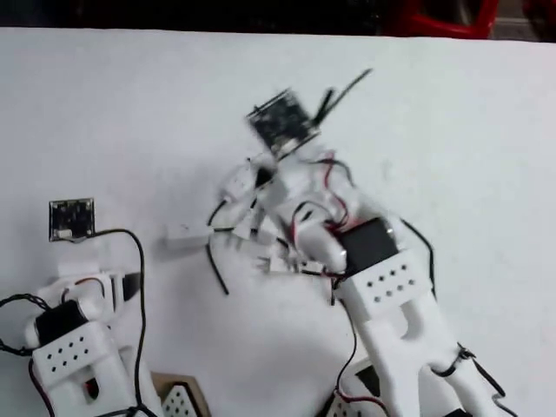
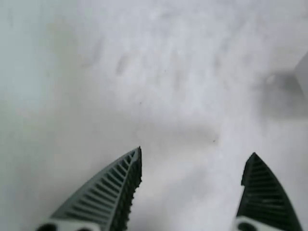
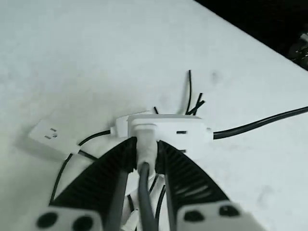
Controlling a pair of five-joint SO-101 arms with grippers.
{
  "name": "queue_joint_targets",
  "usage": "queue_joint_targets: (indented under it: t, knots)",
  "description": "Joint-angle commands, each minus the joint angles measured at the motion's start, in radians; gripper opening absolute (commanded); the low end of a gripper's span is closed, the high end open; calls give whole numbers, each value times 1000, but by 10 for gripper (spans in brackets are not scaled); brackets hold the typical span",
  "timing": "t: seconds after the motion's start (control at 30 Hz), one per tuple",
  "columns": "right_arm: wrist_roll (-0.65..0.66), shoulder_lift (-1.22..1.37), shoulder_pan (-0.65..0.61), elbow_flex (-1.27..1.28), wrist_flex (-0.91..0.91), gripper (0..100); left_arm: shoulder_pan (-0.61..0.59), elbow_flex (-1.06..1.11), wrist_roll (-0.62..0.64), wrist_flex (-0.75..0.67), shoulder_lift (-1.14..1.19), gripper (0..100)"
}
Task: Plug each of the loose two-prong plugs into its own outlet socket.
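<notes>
Right end effector: the right end effector point(image 3: 145, 144), at the centre of the right wrist frame, is pinching a white plug point(image 3: 144, 132) between its two dark fingers.
Plug: it is held with its black cord point(image 3: 144, 192) trailing back between the fingers and its front against a white outlet point(image 3: 185, 130) just above centre.
Outlet: it lies flat on the white counter point(image 3: 72, 57), with one free slot showing to the right of the plug and thin black wires poking up behind it.
Seating: the plug body hides its prongs, so it may be fully in or only butted against the face.
Second socket: a separate white socket point(image 3: 48, 137) sits at the left of that frame, well apart from the outlet, with nothing plugged into it.
Left end effector: the left end effector point(image 2: 195, 154) is spread wide at the bottom of the left wrist frame, over bare counter and holding nothing.
Step in hand: this looks like the first plug being pushed into its outlet.
Next move: a straight push along the prongs is called for while the loose outlet is kept from sliding, then a release and a move to the next plug.
</notes>
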Motion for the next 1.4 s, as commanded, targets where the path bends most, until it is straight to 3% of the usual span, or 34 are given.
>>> queue_joint_targets:
  t: [0.0, 0.37, 0.63, 0.83, 1.07, 1.37]
  knots:
    - [-2, -25, 82, -60, -62, 16, -7, -3, 5, -17, -18, 328]
    - [-8, 397, 248, -95, -421, 16, -5, -3, 5, -17, -18, 328]
    - [-80, 762, 314, -348, -430, 17, -5, -3, 5, -17, -18, 328]
    - [-91, 963, 317, -563, -306, 29, -5, -3, 5, -17, -18, 328]
    - [-193, 1024, 309, -755, -53, 202, -5, -3, 5, -17, -18, 328]
    - [-192, 924, 282, -859, 271, 128, -5, -3, 5, -17, -18, 328]
